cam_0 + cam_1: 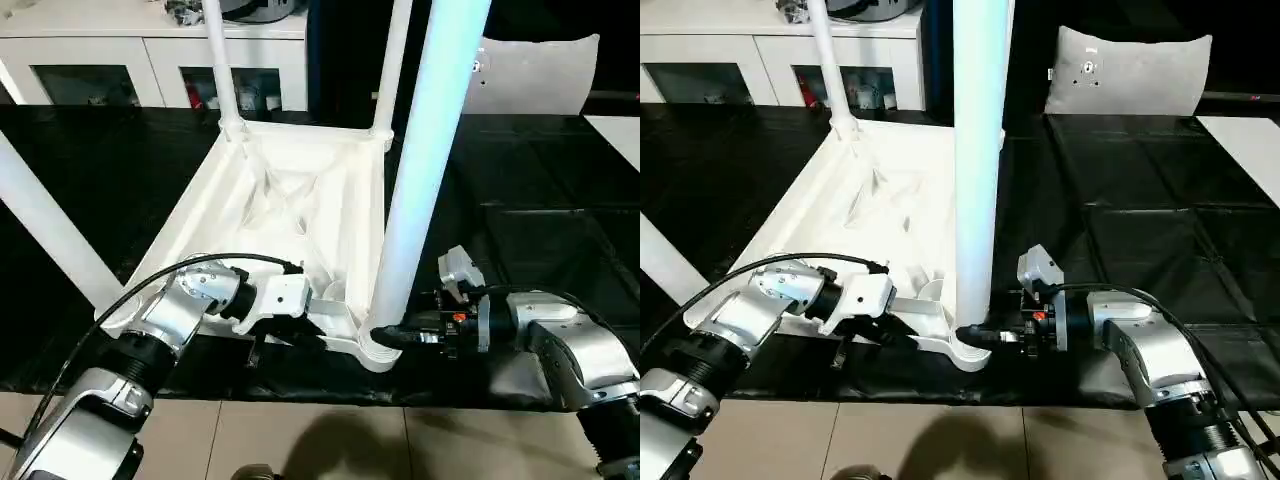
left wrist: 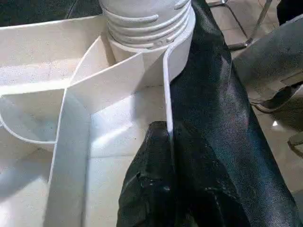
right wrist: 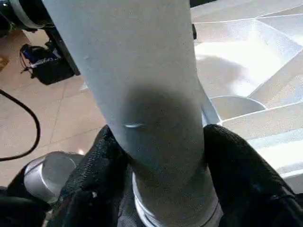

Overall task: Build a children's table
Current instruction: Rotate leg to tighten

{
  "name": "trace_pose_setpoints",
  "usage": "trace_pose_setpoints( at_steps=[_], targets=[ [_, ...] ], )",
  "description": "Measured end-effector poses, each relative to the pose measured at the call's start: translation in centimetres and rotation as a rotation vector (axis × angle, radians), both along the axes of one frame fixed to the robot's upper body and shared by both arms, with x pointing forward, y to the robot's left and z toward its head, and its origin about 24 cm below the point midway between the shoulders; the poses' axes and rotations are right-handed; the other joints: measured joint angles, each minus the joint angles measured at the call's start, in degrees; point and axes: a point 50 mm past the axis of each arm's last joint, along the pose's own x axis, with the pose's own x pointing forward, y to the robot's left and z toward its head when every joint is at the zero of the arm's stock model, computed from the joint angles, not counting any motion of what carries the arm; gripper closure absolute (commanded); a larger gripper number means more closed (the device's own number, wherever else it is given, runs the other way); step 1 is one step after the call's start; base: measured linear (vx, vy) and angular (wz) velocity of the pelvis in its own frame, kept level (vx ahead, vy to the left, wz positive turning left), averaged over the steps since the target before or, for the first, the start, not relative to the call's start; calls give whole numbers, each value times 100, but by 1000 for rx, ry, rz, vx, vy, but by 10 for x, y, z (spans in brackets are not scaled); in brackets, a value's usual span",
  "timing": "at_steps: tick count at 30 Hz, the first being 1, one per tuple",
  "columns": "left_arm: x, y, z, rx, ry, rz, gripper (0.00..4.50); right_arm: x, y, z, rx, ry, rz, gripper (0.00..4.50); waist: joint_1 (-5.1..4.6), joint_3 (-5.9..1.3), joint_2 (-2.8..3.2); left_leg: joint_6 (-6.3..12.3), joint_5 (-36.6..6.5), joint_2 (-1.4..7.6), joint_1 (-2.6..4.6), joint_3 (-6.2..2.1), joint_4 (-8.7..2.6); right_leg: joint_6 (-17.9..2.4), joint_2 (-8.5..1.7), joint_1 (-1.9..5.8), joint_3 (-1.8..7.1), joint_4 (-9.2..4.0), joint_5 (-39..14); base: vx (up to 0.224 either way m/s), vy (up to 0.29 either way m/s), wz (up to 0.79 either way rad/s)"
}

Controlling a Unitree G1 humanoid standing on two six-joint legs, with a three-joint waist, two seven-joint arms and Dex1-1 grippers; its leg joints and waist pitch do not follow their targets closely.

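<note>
We see the black work surface (image 1: 540, 200), and the white tabletop (image 1: 300, 200) lies on it upside down, legs pointing up. The near leg (image 1: 420, 180) stands in the tabletop's front corner socket (image 1: 372, 352). Our right gripper (image 3: 161, 179) hugs this leg just above the socket, one finger on each side. Our left gripper (image 2: 168, 189) is pinched tight on the tabletop's thin front rim, next to that socket.

Floor: beige tiles (image 1: 300, 440).
Bench: black cover (image 1: 1160, 220).
Back: white cabinet (image 1: 150, 60); grey cushion (image 1: 1130, 70).
</note>
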Motion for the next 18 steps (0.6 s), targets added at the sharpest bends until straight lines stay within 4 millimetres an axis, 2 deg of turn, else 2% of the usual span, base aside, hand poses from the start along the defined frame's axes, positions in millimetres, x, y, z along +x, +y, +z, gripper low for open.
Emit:
trace_pose_setpoints(
  at_steps=[4, 7, 11, 15, 18],
  targets=[
    [-2, -1, 0, -14, 26, 25, 450, -1, 3, 0, 1, -6, -10, 238, -11, 0, 0, 0, 0, 3, -1, 5, -6, 0, 0, 0, 0, 1, 0, 0, 0, 0],
    [-4, 2, -2, -17, 59, 130, 450, -3, 12, -1, -1, -29, -90, 241, -48, -7, 9, -5, 2, 7, 15, 17, -18, 0, 0, 3, 8, 5, 0, 0, 0, 0],
    [2, -6, -7, -45, 63, 328, 450, 11, 21, -5, -36, -63, -340, 246, -297, -3, 12, -60, 7, 3, 92, 64, -48, 42, 3, 27, 54, 5, 5, 0, 0, 0],
    [9, -18, -10, -83, 27, 499, 450, 30, 34, -7, -46, -73, -592, 249, -531, 2, 2, -80, 19, 6, 103, 70, -53, 48, 6, 20, 60, 0, 23, 0, 0, 0],
    [15, -27, -10, -95, 4, 614, 450, 44, 47, -8, -42, -68, -759, 249, -638, 5, -5, -84, 21, 6, 100, 71, -58, 41, 8, 13, 61, -1, 33, 0, 0, 0]
  ],
)
